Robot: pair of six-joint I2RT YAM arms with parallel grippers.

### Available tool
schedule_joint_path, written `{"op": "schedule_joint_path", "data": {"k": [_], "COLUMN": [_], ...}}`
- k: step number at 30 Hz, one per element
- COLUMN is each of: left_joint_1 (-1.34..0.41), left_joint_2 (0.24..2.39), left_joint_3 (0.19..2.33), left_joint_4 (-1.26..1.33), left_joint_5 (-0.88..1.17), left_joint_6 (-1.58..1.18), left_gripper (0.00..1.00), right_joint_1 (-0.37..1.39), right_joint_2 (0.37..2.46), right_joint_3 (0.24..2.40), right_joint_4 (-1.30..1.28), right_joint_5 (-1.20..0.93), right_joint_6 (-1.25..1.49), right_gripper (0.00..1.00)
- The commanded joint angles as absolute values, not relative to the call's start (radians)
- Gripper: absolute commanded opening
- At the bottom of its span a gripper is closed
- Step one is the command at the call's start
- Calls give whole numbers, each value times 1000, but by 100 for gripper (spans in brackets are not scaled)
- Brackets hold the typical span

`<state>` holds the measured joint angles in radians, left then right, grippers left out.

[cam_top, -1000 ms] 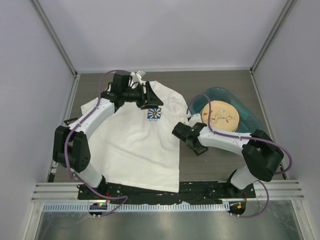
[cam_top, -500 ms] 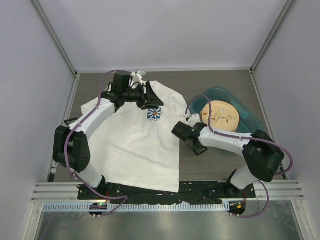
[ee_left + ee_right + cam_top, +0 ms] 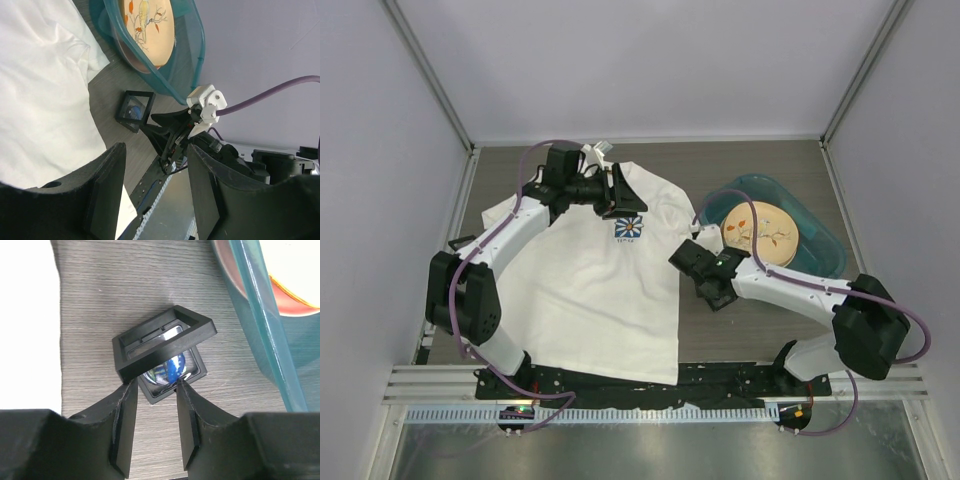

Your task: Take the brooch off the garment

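My right gripper (image 3: 154, 384) has its jaws spread. They flank the near corner of the small black box (image 3: 150, 347) at the centre of the right wrist view and pinch nothing. Inside the box, under its raised lid frame, lies the brooch (image 3: 167, 369), a shiny dark-blue round, off the garment (image 3: 590, 280) and resting on the bare table (image 3: 100, 290) just right of the shirt's edge. I judge the removal itself done. What may be left is drawing my arm away and perhaps shutting the lid. My left gripper (image 3: 156, 147) is also spread wide and holds nothing. In the top view it hangs over the shirt's collar, upper middle of the frame. Some things I cannot make out. The lid frame crosses the brooch, so I cannot tell whether it sits flat or tilted. In the top view my right wrist covers the box partly, and my left hand hides the collar. From the left wrist the box shows its square frame and the blue round inside, beside the teal tub (image 3: 197, 60).
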<state>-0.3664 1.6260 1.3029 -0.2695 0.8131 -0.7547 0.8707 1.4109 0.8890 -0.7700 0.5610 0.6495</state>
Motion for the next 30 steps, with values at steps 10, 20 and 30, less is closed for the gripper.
{"op": "schedule_joint_path", "data": {"k": [10, 20, 30], "left_joint_1": [-278, -5, 101], "left_joint_2": [1620, 1695, 1828], "left_joint_3": [1292, 1262, 1394], "left_joint_4": [-203, -196, -415], "left_joint_5": [816, 764, 559], "left_joint_6": [-791, -822, -646], "left_gripper": [55, 47, 45], "right_joint_1": [896, 873, 755], "right_joint_2": [1336, 1601, 2212], "right_joint_3": [1099, 1350, 1938], "right_joint_4": [-686, -216, 55], "right_joint_5": [402, 301, -56], "right_joint_6": [638, 572, 559], "right_gripper": [43, 42, 42]}}
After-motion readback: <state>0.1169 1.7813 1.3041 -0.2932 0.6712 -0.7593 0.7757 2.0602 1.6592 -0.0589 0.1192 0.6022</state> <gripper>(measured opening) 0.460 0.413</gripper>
